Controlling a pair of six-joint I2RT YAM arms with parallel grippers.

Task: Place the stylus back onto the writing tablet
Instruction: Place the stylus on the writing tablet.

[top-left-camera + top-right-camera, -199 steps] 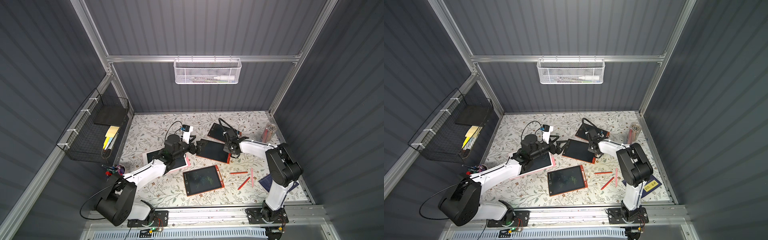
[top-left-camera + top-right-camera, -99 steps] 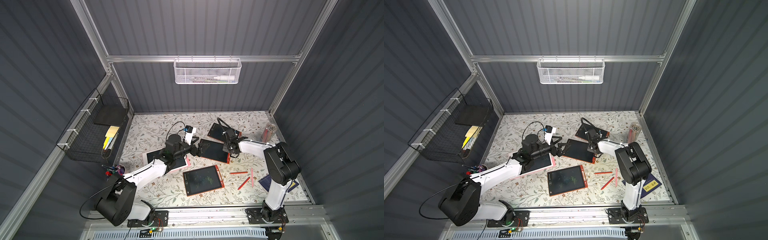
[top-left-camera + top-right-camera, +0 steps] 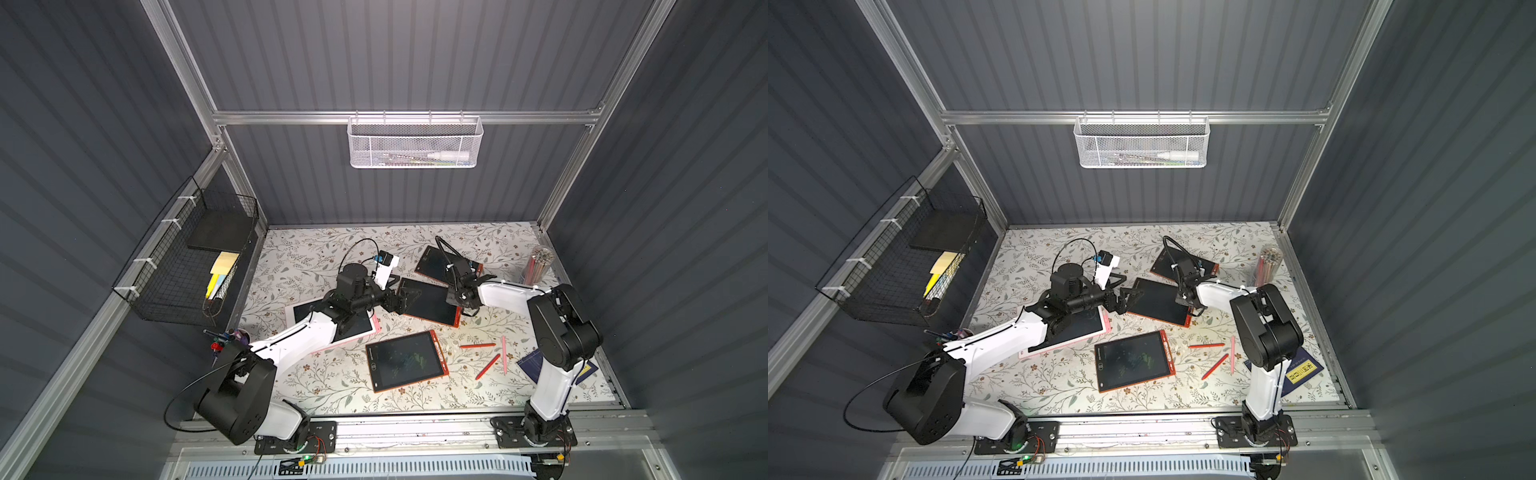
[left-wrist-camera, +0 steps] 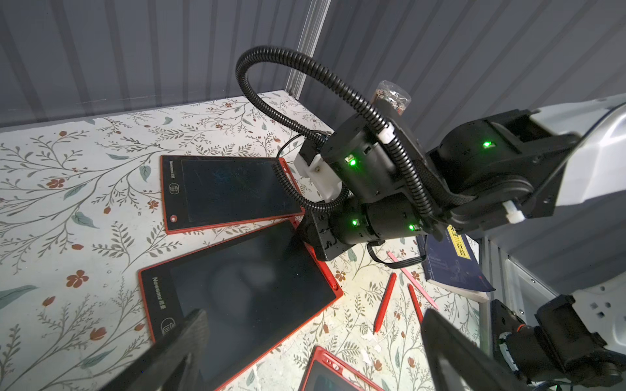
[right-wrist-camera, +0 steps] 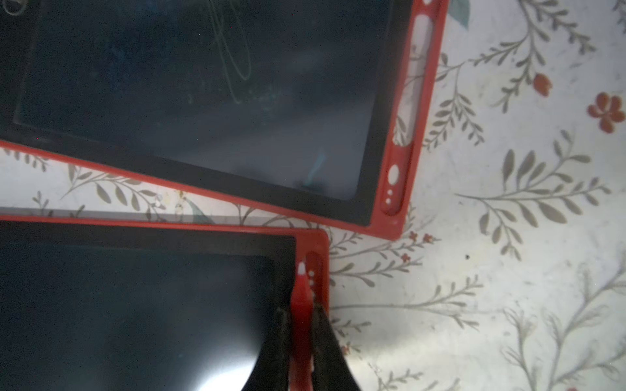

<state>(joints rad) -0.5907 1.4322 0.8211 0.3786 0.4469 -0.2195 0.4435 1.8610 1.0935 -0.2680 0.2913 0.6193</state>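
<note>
Floral worktop [image 3: 316, 257] in a grey-walled cell | right hand [image 5: 301, 315] clamped a red stylus [image 5: 300, 291], tip at the tablet [image 5: 135, 304] edge slot [image 5: 314, 264], apparently to seat it | left hand [image 4: 311, 331] stood wide open at the opposite edge, probably to steady the tablet.

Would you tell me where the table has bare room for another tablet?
The table is bare in its far left corner, beyond the pink tablet, and along the near edge before the front tablet. The middle tablet, loose styluses and book crowd the rest.
</note>
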